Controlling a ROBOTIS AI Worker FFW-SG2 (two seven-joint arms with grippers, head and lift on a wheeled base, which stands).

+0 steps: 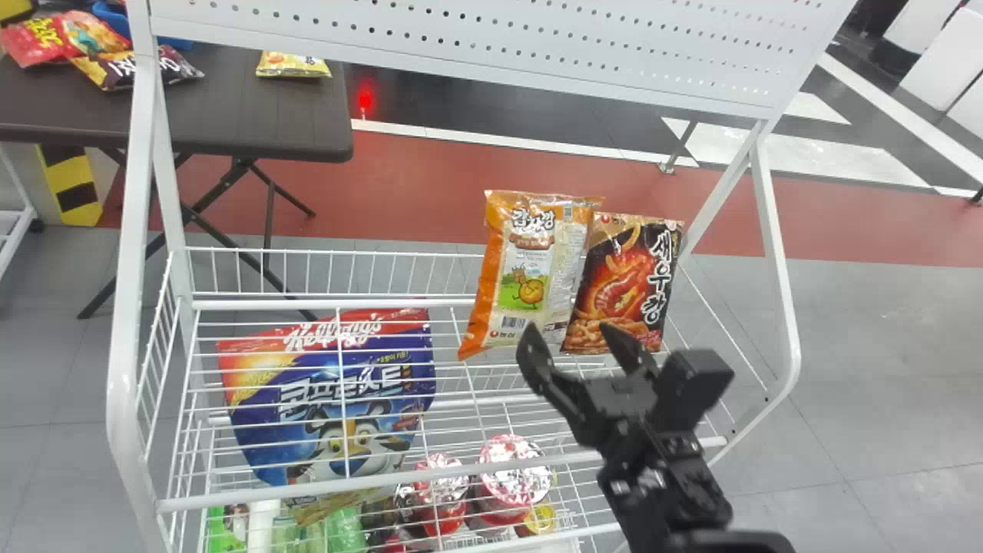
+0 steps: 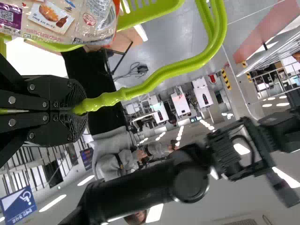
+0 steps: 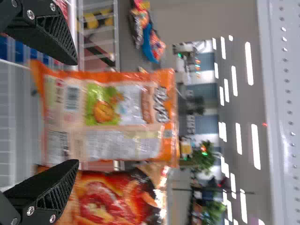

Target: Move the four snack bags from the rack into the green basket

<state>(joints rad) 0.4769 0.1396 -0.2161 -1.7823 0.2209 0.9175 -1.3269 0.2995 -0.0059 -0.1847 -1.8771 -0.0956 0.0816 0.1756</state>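
Fingers: right gripper's [image 1: 574, 338] wide apart; left gripper's [image 2: 83, 111] clamped on wavy plastic handle [image 2: 154, 83]; white wire rack [image 1: 123, 346] bears broad blue pouch [image 1: 330, 399], glossy orange bag [image 1: 530, 269], smaller dark bag [image 1: 622, 284]; crinkled bag [image 2: 61, 21] at green basket's [image 2: 159, 8] rim.

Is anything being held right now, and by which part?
The left gripper holds the green plastic basket by its wavy handle. The right gripper holds nothing, its jaws open before the orange-and-cream foil snack bag.
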